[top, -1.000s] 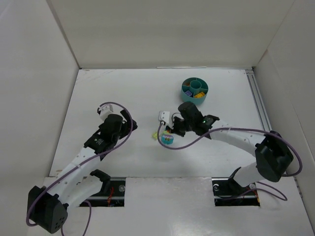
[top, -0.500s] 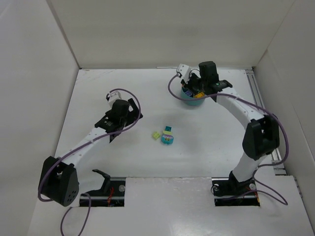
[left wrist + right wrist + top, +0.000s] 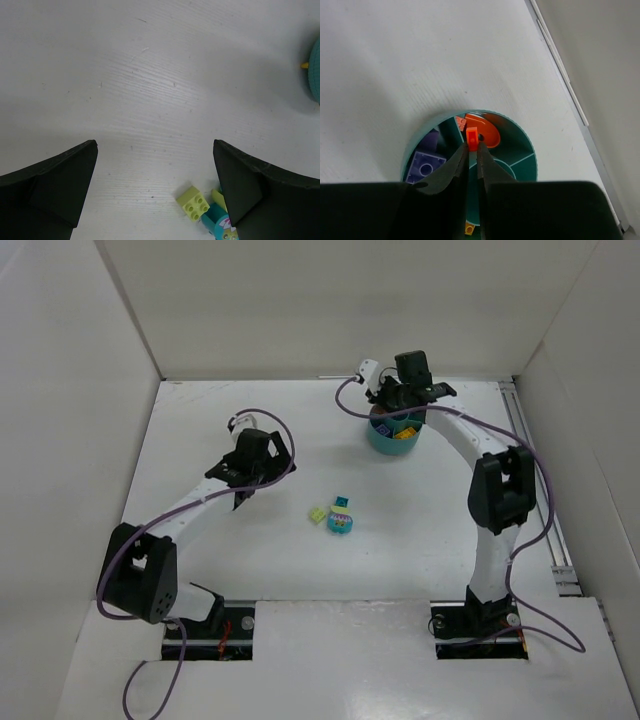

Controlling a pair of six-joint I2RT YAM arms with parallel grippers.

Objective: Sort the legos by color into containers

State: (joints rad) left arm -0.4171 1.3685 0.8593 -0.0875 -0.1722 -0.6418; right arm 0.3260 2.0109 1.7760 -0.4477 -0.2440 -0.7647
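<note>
Step in hand: delivery of an orange-red brick (image 3: 472, 138) to the tub (image 3: 529, 150). The right tool (image 3: 472, 148) hangs over the tub toward the back of the surface (image 3: 300, 440), a little right of centre. Its fingers are drawn almost together and pinch the brick at their very tips. The brick sits just above the wedge holding an orange curved piece (image 3: 489, 131), so the colour matches. A purple brick (image 3: 425, 167) lies in a neighbouring wedge and a yellow bit (image 3: 469, 229) in another.

Next move, by my reckoning: part the fingers slightly so the brick drops into that orange wedge, then rise clear. (The tips look close to a dividing wall, so a skewed release could tip it into the wrong compartment.)

Left tool (image 3: 155, 150): spread wide, nothing held, poised above bare surface. A light green brick (image 3: 194, 202) and a teal piece (image 3: 220, 226) lie just beside each other near mid-surface. They are well apart from the tub and not yet sorted.

Writing: none readable. The teal piece bears some printed marks, too small to make out.
</note>
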